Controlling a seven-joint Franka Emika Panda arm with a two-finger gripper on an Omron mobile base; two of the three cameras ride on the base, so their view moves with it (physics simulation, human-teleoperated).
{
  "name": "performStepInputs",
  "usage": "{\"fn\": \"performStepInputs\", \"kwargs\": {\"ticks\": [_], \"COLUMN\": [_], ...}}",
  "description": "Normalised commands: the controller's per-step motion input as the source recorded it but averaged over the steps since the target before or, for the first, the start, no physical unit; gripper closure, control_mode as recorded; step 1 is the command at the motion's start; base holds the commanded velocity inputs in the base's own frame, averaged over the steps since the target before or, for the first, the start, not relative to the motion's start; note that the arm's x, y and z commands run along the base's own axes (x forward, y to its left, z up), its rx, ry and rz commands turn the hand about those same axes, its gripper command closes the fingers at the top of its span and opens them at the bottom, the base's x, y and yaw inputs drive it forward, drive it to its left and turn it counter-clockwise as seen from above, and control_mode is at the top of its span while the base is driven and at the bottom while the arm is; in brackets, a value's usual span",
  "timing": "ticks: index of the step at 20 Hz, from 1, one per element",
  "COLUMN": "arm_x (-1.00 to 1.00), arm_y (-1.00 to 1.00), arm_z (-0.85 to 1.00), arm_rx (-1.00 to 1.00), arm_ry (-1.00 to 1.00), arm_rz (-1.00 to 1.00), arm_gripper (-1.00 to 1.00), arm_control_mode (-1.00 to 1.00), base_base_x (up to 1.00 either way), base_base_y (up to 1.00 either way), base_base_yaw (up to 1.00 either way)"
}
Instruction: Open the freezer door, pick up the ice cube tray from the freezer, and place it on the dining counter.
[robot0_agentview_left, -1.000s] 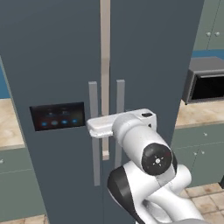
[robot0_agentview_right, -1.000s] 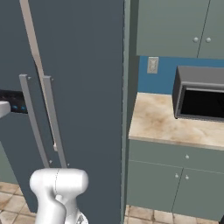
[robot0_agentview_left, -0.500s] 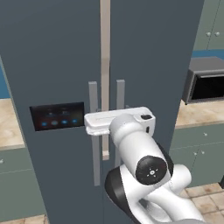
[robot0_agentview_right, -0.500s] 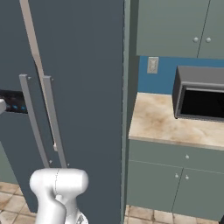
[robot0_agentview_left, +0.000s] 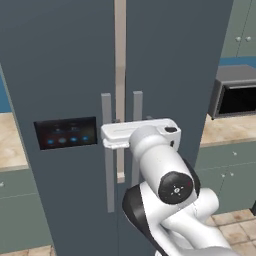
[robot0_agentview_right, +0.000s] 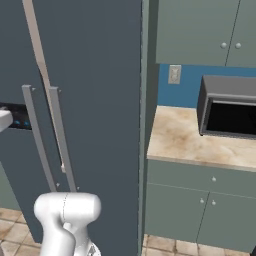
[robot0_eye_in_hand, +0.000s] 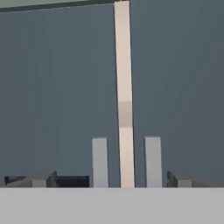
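I face the freezer door (robot0_agentview_left: 60, 90), a tall slate-grey panel that is shut, standing to the left of a pale vertical strip (robot0_agentview_left: 120, 75) which separates it from the plain grey door (robot0_agentview_left: 175, 60) beside it. A black control panel (robot0_agentview_left: 65, 133) with small blue lights sits at mid-height on the freezer door. A grey vertical bar handle (robot0_agentview_left: 107, 150) runs along its right edge, and a matching bar (robot0_agentview_left: 137, 107) stands on the other door just across the strip.

My gripper (robot0_eye_in_hand: 111, 178) is wide open and holds nothing. In the hand view one dark fingertip (robot0_eye_in_hand: 39, 178) rises at the lower left and the other at the lower right, with both bar handles and the strip showing between them. From the left base view, my hand is level with the control panel, close in front of the handles; I cannot tell whether it touches either one.

To the right, a microwave (robot0_agentview_right: 230, 112) stands on a beige counter (robot0_agentview_right: 190, 142) over grey-green cabinets (robot0_agentview_right: 200, 205).
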Motion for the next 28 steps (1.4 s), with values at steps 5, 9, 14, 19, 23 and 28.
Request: {"fn": "performStepInputs", "kwargs": {"ticks": [5, 9, 14, 19, 23, 28], "arm_x": [0.24, 0.16, 0.08, 0.03, 0.12, 0.21], "arm_y": [-0.03, 0.02, 0.00, 0.00, 0.00, 0.00], "arm_z": [-0.17, -0.23, -0.22, -0.24, -0.33, -0.31], "arm_rx": [0.00, 0.00, 0.00, 0.00, 0.00, 0.00], "arm_ry": [0.00, 0.00, 0.00, -0.01, -0.02, -0.04], "arm_rz": [0.00, 0.00, 0.00, 0.00, 0.00, 0.00], "arm_gripper": [-1.00, -1.00, -1.00, -1.00, -1.00, -1.00], "arm_control_mode": [-1.00, -1.00, -1.00, -1.00, -1.00, -1.00], "base_base_x": [0.00, 0.00, 0.00, 0.00, 0.00, 0.00], "base_base_y": [0.00, 0.00, 0.00, 0.00, 0.00, 0.00], "base_base_yaw": [0.00, 0.00, 0.00, 0.00, 0.00, 0.00]}}
